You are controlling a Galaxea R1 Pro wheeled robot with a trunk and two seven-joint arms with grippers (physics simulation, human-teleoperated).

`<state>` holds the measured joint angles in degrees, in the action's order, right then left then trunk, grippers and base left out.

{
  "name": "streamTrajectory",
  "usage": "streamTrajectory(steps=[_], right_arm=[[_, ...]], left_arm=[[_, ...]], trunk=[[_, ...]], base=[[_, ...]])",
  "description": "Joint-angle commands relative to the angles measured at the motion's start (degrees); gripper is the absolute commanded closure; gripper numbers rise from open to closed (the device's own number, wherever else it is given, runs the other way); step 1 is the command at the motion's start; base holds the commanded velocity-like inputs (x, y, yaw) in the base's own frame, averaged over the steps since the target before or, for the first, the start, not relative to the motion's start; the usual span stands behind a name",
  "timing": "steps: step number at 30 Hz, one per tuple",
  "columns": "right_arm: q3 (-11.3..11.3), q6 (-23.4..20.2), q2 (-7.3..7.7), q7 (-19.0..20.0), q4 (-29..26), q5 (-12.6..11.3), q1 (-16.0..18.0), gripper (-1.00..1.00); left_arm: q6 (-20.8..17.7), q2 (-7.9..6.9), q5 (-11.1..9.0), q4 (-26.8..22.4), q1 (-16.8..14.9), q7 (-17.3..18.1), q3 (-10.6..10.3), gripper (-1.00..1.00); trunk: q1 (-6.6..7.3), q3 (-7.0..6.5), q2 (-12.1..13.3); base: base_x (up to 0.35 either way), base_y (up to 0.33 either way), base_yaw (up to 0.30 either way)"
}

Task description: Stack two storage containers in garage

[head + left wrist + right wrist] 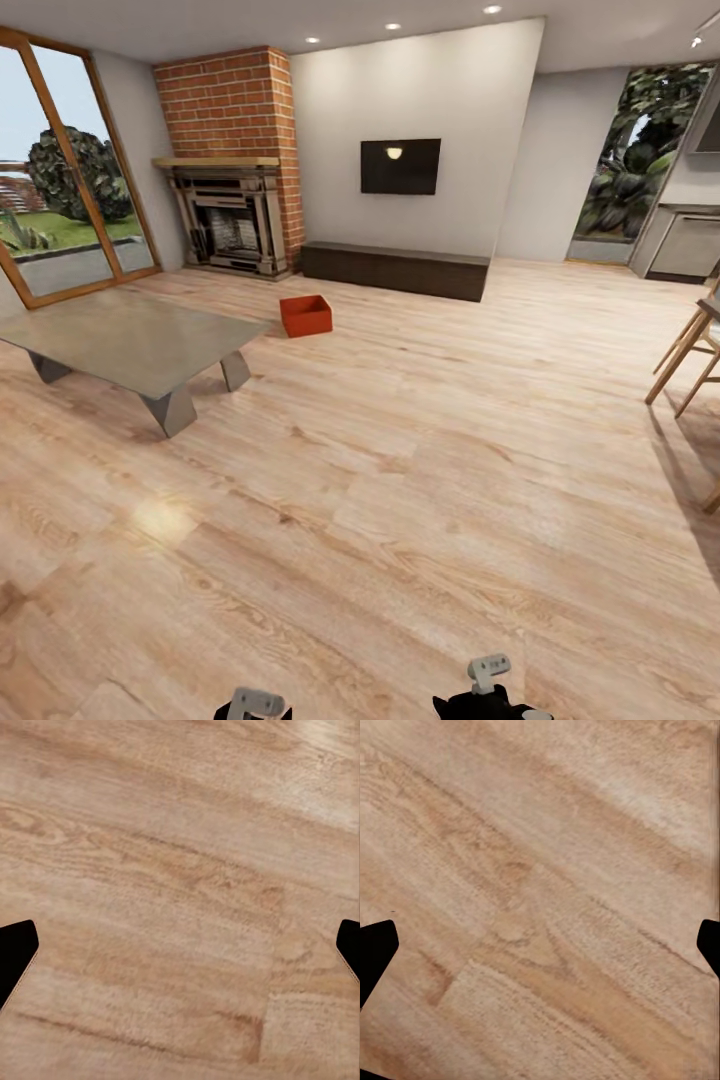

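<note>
Low grey table (130, 340) at left on the wood floor (400, 480); one orange tub (306, 315) just past its right end, before the fireplace (230, 220) and cabinet (395, 268). Left gripper (180, 952) spread, empty; right gripper (540, 952) likewise.

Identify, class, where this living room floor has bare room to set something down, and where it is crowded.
The widest bare patch is the light wood-plank floor, bordered by the low grey table on the left and the wooden chair legs on the right. It is tighter near the orange-red plastic tub, between the table, the red-brick fireplace and the long dark-brown cabinet.
</note>
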<state>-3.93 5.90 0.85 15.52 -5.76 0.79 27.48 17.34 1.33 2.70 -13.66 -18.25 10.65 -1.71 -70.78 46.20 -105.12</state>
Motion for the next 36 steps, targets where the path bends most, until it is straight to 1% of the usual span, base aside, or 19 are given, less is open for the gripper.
streamTrajectory(steps=[1,36], right_arm=[[-0.37,0.26,0.03,0.03,0.04,0.09,0.03,-1.00],[-0.39,0.26,0.03,0.03,0.04,0.09,0.03,-1.00]], left_arm=[[0.25,-0.01,0.28,0.04,-0.03,-0.10,-0.12,-1.00],[0.25,-0.02,0.28,0.04,-0.03,-0.10,-0.11,-1.00]], trunk=[[-0.03,0.05,-0.02],[-0.03,0.05,-0.02]], base=[[0.344,-0.081,0.000],[0.344,-0.080,0.000]])
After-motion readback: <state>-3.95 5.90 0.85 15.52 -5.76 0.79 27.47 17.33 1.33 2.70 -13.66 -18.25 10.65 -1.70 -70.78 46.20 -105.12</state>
